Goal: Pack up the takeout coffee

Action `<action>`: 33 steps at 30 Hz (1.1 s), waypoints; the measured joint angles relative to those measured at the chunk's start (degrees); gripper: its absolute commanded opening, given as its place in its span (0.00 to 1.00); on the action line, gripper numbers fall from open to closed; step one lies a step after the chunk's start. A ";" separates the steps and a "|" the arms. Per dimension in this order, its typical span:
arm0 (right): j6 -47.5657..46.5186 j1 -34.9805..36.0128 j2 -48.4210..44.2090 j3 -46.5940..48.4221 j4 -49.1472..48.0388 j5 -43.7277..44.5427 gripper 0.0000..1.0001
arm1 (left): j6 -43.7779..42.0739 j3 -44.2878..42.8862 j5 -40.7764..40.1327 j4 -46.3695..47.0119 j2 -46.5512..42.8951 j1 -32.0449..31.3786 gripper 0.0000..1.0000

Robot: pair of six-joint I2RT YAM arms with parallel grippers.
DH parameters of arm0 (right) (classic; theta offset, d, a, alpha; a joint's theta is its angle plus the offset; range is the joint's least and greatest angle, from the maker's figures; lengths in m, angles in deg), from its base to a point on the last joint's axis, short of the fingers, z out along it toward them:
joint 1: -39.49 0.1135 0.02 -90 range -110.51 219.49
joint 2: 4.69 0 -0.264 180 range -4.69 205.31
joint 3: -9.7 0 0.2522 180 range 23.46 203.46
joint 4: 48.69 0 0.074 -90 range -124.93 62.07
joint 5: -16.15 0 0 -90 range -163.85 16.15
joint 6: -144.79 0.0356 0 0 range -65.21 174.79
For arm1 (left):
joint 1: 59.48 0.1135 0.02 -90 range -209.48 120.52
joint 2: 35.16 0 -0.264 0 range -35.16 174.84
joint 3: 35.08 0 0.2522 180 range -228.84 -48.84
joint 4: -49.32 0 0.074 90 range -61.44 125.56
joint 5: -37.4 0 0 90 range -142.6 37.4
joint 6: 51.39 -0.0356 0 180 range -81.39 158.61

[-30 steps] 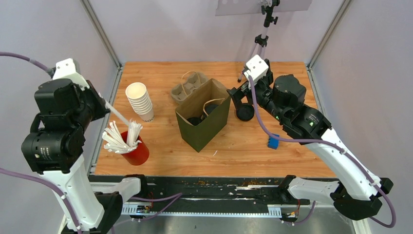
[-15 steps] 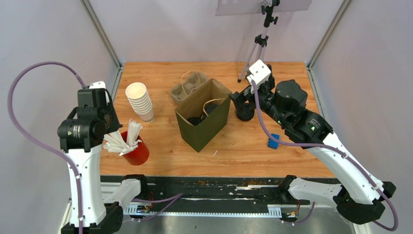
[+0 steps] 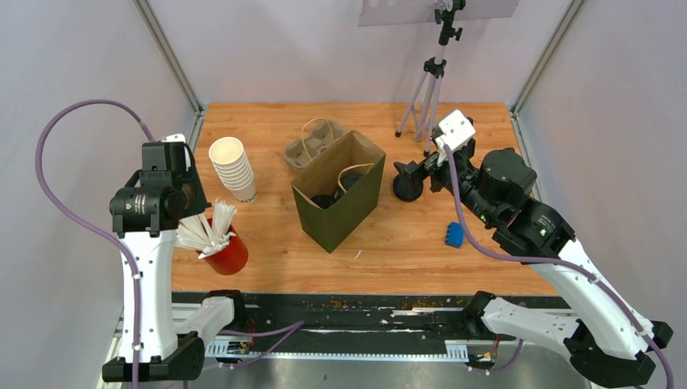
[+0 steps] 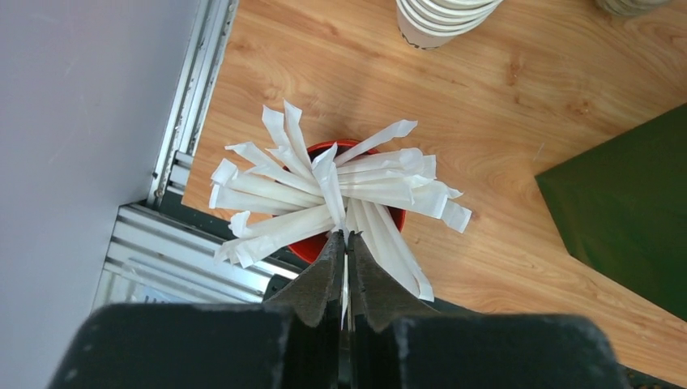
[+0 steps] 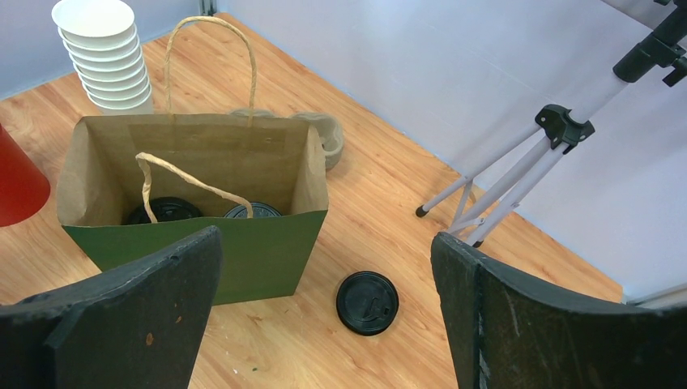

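no writing can be read anywhere. a faint dark print low on the stack of white cups (image 3: 235, 172), near the left edge of the table (image 3: 486, 251), is too small to make out. the raised marks on the loose black lid (image 5: 367, 302) are blurred. the lids of the takeout coffee (image 5: 166, 210) inside the green bag (image 5: 243, 251) are too shadowed to tell.

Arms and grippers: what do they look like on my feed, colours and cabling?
Both arms match: white tubular links, as on the left arm and right arm, joined by bulky black joint housings. A purple cable runs along each. A white box sits at the right wrist. The left gripper and right gripper have matt black fingers.
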 measured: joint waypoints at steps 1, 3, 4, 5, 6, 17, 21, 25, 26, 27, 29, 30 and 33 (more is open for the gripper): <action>0.17 0.00 -0.20 -0.20 -0.02 0.07 1.00 | -0.04 -0.02 0.17 -0.02 -0.02 0.00 0.08; 0.39 0.00 -0.39 -0.52 -0.04 0.13 1.00 | -0.07 -0.17 0.46 -0.04 -0.07 0.00 0.05; 0.46 0.00 -0.42 -0.63 0.00 0.13 1.00 | -0.07 -0.28 0.50 -0.04 -0.07 0.00 0.04; 0.57 0.00 -0.39 -0.66 -0.02 0.13 1.00 | -0.09 -0.48 0.50 -0.09 -0.07 0.00 0.03; 0.59 0.00 -0.39 -0.68 -0.02 0.13 1.00 | -0.11 -0.79 0.52 -0.13 -0.09 0.00 0.02; 0.81 0.00 -0.42 -0.72 -0.04 0.13 1.00 | 0.00 -18.97 1.64 -4.33 3.93 0.00 0.00; 0.81 0.00 -0.42 -0.72 -0.04 0.15 1.00 | 0.63 -27.82 5.62 -5.05 4.98 0.00 0.00; 0.81 0.00 -0.37 -0.72 -0.04 0.17 1.00 | 2.19 -35.41 10.27 -5.38 5.18 0.00 0.00; 0.79 0.00 -0.28 -0.68 -0.04 0.17 1.00 | 2.58 -36.87 11.34 -5.14 5.16 0.00 0.00; 0.79 0.00 -0.13 -0.57 -0.04 0.17 1.00 | 2.97 -38.03 12.46 -4.68 4.87 0.00 0.00; 0.76 0.00 0.42 -0.13 -0.02 0.17 1.00 | 3.54 -38.97 14.88 -2.73 4.09 0.00 0.00; 0.74 0.00 0.87 0.28 0.00 0.17 1.00 | 3.87 -38.95 16.52 -1.16 3.63 0.00 0.00; 0.57 0.00 2.08 1.60 -0.02 0.17 1.00 | 5.55 -37.48 21.55 4.42 2.75 0.00 0.00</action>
